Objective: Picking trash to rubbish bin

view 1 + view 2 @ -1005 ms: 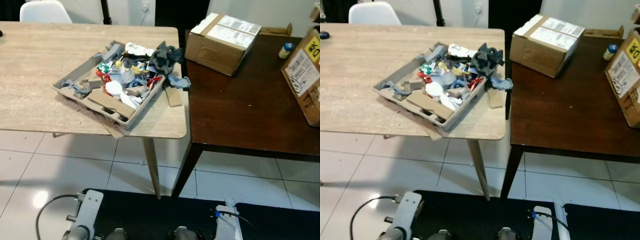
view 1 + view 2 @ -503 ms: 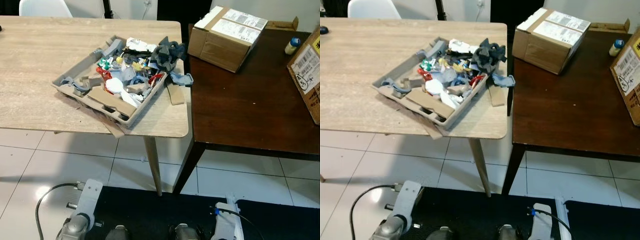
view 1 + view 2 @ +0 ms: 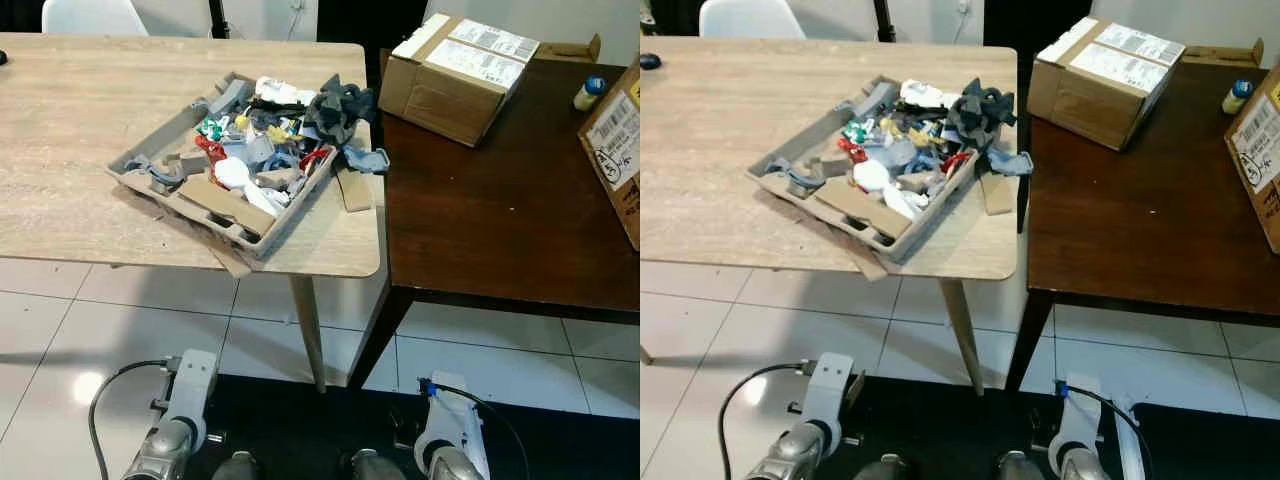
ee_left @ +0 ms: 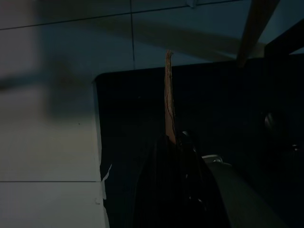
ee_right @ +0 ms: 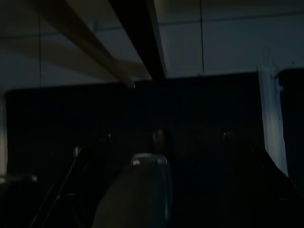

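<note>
**Trash tray up on the table, both arms hung low by the floor**

The trash (image 3: 262, 150) is piled in a grey moulded cardboard tray (image 3: 160, 185), which is set at an angle on the near right corner of the light wood table (image 3: 70, 120). Mixed into the heap are a dark grey crumpled wad (image 3: 335, 108) at the far right end, a white round lid-like bit (image 3: 232, 173), red and green scraps and flat cardboard strips. A loose cardboard piece (image 3: 352, 189) is laid on the table just beside the tray's right edge, and another strip (image 3: 230, 262) is poked out from under the near side.

The left arm (image 3: 180, 425) and right arm (image 3: 445, 440) are seen at the near edge of the head views, well below and well apart from the tray, over a black mat (image 3: 300, 420) on white tiles (image 3: 60, 330). In the dim left wrist view, a thin brownish cardboard sliver (image 4: 168, 99) is pinched between the closed-up black fingers (image 4: 187, 156) of the left gripper (image 4: 172, 139). The right wrist view is too dark for the right gripper's opening to be told.

On the dark brown table (image 3: 480, 220) to the right, a taped cardboard box (image 3: 455, 75) is placed at the far side, another labelled box (image 3: 615, 150) at the right edge, and a small bottle (image 3: 588, 92) between them.
</note>
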Tool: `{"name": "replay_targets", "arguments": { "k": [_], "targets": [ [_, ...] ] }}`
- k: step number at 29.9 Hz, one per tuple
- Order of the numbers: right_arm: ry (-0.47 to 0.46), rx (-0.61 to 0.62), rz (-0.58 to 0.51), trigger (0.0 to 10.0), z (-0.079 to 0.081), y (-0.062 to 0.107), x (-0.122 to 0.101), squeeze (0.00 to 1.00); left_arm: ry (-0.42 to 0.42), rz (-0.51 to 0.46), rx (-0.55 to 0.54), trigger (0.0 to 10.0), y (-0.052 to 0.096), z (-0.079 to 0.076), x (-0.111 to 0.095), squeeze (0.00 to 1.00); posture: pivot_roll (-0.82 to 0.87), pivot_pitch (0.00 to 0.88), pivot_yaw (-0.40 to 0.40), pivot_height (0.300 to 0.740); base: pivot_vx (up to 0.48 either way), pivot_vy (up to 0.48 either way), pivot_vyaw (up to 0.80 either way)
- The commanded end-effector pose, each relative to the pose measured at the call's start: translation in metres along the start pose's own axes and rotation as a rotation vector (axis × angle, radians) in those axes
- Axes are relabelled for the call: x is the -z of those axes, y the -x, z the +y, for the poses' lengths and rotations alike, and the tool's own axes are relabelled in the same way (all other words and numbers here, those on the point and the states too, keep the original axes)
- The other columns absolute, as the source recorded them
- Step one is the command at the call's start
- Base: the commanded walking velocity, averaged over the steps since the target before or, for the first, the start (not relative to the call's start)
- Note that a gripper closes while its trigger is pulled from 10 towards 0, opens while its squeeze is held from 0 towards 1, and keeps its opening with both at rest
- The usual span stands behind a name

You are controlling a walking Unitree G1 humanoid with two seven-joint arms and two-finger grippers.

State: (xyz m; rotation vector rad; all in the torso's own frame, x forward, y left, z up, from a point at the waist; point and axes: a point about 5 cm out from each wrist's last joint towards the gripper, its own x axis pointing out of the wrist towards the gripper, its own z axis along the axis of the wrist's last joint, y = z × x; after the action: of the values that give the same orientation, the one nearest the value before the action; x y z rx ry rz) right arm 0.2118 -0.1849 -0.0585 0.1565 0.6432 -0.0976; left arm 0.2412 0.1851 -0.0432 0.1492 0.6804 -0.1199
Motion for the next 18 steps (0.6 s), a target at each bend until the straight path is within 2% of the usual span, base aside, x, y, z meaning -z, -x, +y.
{"name": "replay_targets", "arguments": {
  "k": [1,7,14,18],
  "targets": [
    [-0.003,0.008,0.059,10.0,-0.004,0.006,0.016,0.00,-0.016,0.059,0.021,10.0,0.004,-0.004,0.017,0.00,0.07,0.194,0.041,0.740,0.000,0.000,0.00],
    [-0.002,0.023,0.062,10.0,-0.014,0.008,0.017,0.00,-0.082,0.052,-0.003,10.0,0.004,-0.002,0.017,0.00,0.07,0.190,0.053,0.740,0.000,0.000,0.00],
    [-0.003,0.020,0.042,10.0,-0.016,0.007,0.012,0.00,-0.097,0.051,0.003,10.0,0.004,-0.003,0.015,0.00,0.07,0.200,0.057,0.740,0.000,0.000,0.00],
    [0.030,-0.042,0.084,10.0,0.002,0.006,0.020,0.00,-0.069,0.060,-0.054,10.0,0.008,0.014,0.019,0.00,0.09,0.219,0.038,0.740,0.000,0.000,0.00]
  ]
}}
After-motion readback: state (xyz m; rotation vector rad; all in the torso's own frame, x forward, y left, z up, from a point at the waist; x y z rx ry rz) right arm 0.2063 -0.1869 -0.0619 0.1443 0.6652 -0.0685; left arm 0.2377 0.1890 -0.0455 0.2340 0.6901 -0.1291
